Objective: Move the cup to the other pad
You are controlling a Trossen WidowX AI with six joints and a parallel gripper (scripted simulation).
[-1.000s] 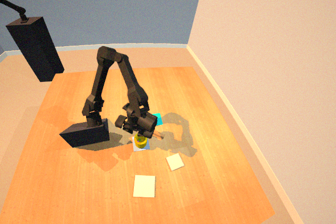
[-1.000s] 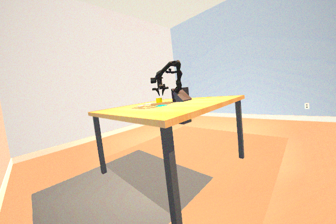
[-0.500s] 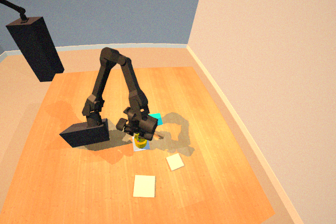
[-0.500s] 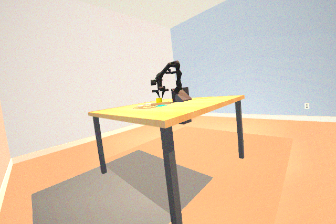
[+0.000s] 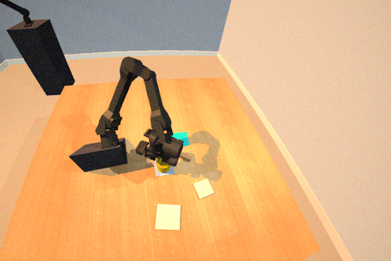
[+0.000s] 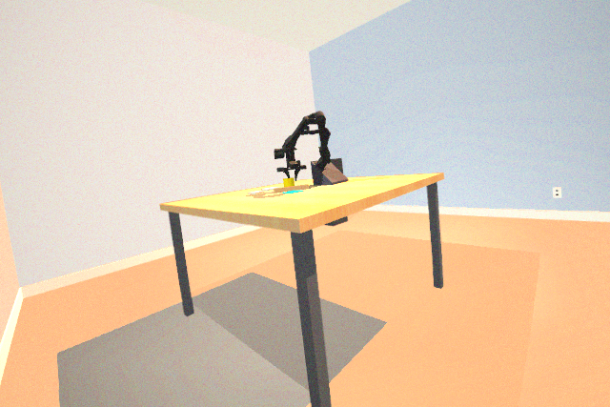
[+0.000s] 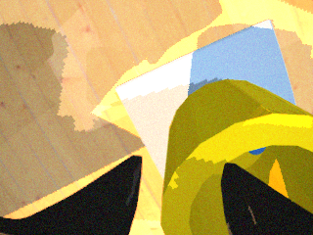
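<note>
The yellow cup (image 5: 162, 166) (image 6: 287, 181) (image 7: 215, 157) stands upright on a blue and white pad (image 5: 161, 173) (image 7: 248, 59). A blue marble and an orange one show inside it in the wrist view. My gripper (image 5: 161, 159) (image 6: 291, 173) (image 7: 183, 168) is down at the cup, partly open. Its fingers straddle the cup's near wall, one outside and one inside the rim, with a gap showing on the outer side. A cyan pad (image 5: 182, 138) (image 6: 294, 191) lies just behind the cup.
A thin wooden stick (image 5: 188, 158) lies on the table beside the cup. Two white squares (image 5: 203, 188) (image 5: 167, 216) lie nearer the front. The arm's dark base (image 5: 99, 156) is to the left. A dark pillar (image 5: 41, 55) stands off the table.
</note>
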